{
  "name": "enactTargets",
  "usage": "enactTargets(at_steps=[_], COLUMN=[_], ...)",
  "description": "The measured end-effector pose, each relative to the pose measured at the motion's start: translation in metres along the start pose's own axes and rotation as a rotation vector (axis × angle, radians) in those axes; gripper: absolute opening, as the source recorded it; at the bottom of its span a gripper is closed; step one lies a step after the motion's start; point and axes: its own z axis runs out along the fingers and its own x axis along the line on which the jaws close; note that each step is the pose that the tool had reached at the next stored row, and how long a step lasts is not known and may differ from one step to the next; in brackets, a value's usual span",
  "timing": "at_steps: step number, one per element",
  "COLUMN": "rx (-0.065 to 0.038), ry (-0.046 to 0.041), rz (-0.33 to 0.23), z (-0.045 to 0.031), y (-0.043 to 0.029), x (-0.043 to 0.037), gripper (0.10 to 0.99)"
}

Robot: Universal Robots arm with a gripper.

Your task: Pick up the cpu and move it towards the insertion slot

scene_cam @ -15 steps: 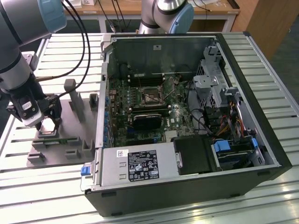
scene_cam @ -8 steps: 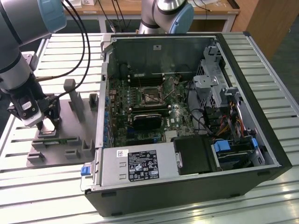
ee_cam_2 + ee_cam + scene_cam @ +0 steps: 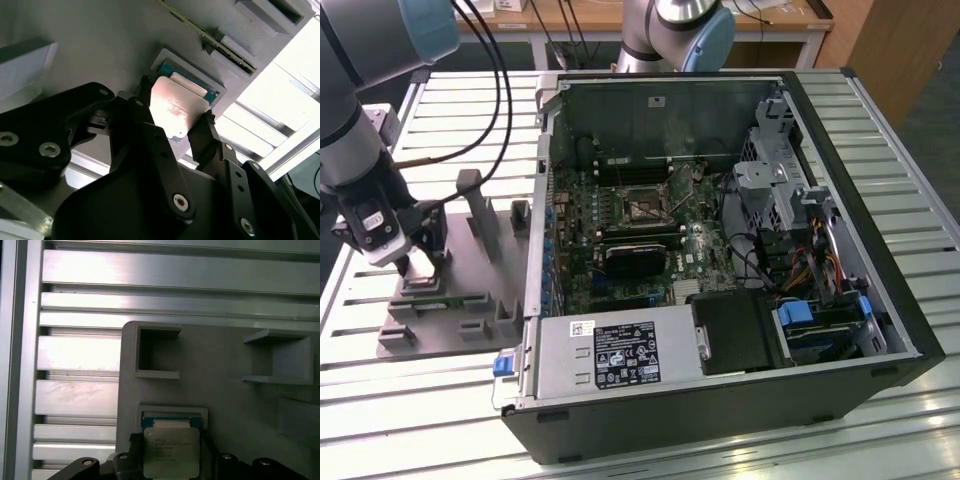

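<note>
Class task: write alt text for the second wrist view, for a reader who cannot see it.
The black gripper grips the shiny silver cpu by two opposite edges at its recess in the grey tray. Bright metal slats lie beyond it.

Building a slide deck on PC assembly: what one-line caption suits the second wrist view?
Gripper shut on the silver-topped cpu at its recess in the grey tray.

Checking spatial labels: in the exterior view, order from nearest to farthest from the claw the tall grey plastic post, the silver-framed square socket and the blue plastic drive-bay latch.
From the claw:
1. Tall grey plastic post, on the grey tray.
2. Silver-framed square socket, inside the black case.
3. Blue plastic drive-bay latch, farthest toward the exterior view's right.
</note>
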Motion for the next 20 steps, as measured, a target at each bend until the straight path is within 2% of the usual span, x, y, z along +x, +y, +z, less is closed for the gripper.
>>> enactTargets(at_steps=[14, 20], rx=[0.000, 0.000], ry=[-0.0001, 0.0000], rz=[0.000, 0.000], z=[-0.0227, -0.0347], y=[0.0009, 0.0016], x=[-0.0006, -0.0009], gripper=[0.541, 0.541])
